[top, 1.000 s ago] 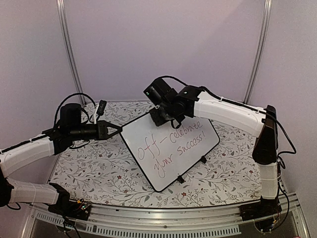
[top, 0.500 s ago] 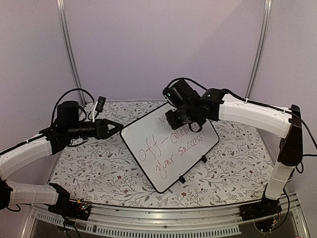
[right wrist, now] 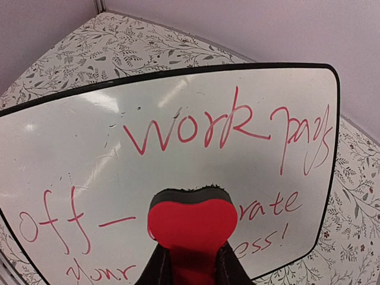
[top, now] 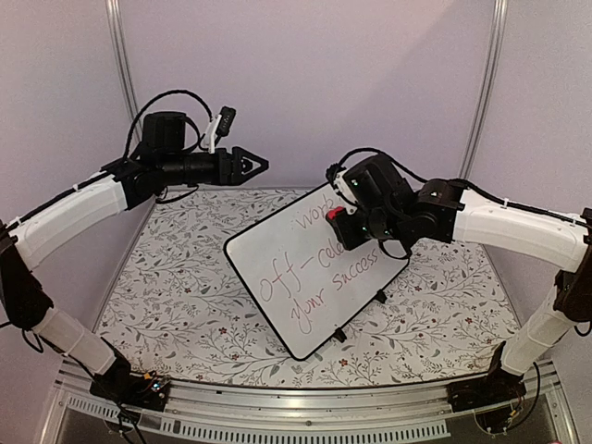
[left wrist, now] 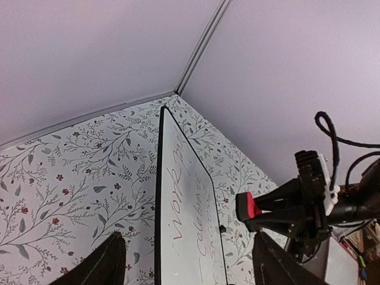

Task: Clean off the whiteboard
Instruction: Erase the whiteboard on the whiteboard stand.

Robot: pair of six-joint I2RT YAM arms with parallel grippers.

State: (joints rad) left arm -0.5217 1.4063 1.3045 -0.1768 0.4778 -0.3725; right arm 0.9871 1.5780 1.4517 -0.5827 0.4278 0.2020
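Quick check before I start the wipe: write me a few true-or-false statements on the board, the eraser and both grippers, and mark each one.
1. The whiteboard bears red handwriting. True.
2. The right gripper is shut on a red eraser. True.
3. The left gripper is clamped on the whiteboard's edge. False: it is open, empty and raised in the air, apart from the board.
4. The word "work" is gone from the board. False: it reads plainly in the top line.
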